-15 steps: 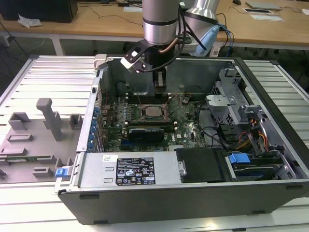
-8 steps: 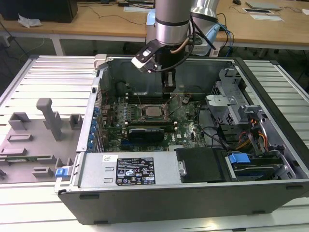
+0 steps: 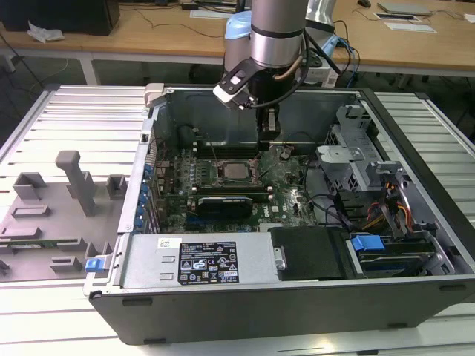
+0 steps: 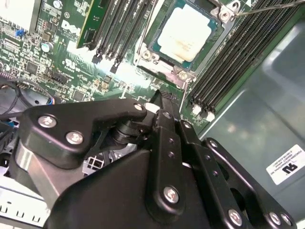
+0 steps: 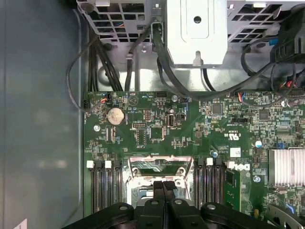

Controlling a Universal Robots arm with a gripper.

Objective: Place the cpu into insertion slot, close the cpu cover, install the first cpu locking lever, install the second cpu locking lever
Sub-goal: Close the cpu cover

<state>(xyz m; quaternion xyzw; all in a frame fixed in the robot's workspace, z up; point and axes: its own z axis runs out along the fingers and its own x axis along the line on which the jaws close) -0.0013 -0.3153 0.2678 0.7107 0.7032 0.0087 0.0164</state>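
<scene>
The cpu (image 4: pixel 186 31) lies silver side up in the insertion slot (image 4: pixel 164 67) on the green board; the exterior view shows the cpu (image 3: pixel 236 171) near the middle of the open case. The cpu cover (image 4: pixel 147 54) stands open beside the chip as a metal frame, and one end of the cpu cover (image 5: pixel 157 164) faces the first wrist camera. A thin wire lever (image 4: pixel 267 7) runs past the socket's corner. My gripper (image 5: pixel 163 187) is shut with nothing between its black fingers. It hangs just above the socket's edge, on the exterior view's right of the chip (image 3: pixel 262 156).
Black memory slots (image 4: pixel 119 28) flank the socket on both sides. A grey drive cage (image 3: pixel 349 159) with cables stands at the exterior view's right, and the power supply (image 3: pixel 208 259) lies in front. A finned heat sink (image 5: pixel 286 167) sits on the board. Grey fixtures (image 3: pixel 70 178) stand outside the case.
</scene>
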